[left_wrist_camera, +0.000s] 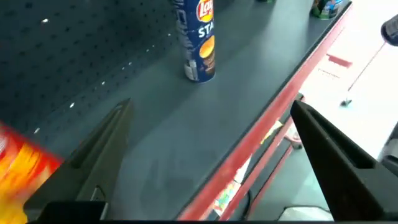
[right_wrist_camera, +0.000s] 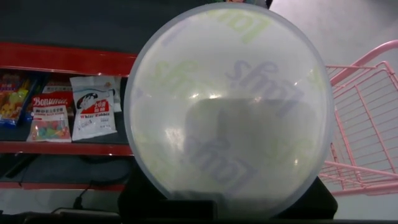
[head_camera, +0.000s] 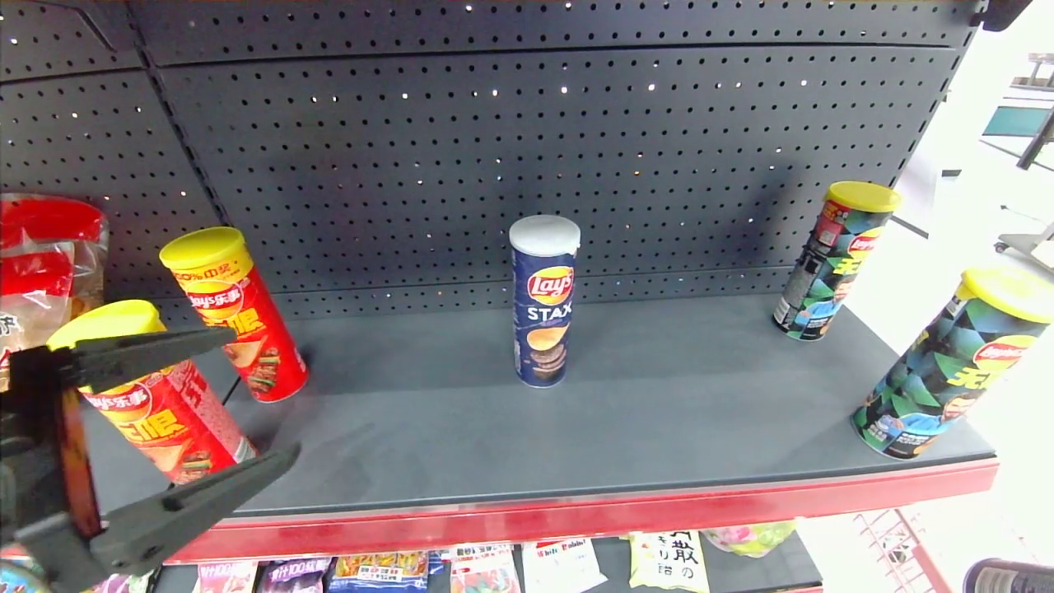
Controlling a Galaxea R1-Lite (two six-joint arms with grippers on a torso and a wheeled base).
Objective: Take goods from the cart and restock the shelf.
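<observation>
A grey shelf board (head_camera: 659, 412) with a red front lip carries chip cans. One blue can (head_camera: 543, 305) stands upright mid-shelf, also seen as the blue can (left_wrist_camera: 198, 43). My left gripper (head_camera: 262, 394) hangs open over the shelf's front left, beside the nearer of two red cans (head_camera: 156, 403), nothing between its fingers (left_wrist_camera: 99, 149). A chip can's translucent lid (right_wrist_camera: 227, 106) faces the right wrist camera, with my right gripper shut around the can below the shelf's right end; the same can's dark top (head_camera: 1009, 576) shows at the lower right.
A second red can (head_camera: 235, 313) stands behind the first. Two green-and-black cans (head_camera: 836, 259) (head_camera: 947, 371) stand at the right end. Snack bags (head_camera: 560, 564) fill the lower shelf. The pink cart (right_wrist_camera: 367, 124) is at the right. Bare board lies either side of the blue can.
</observation>
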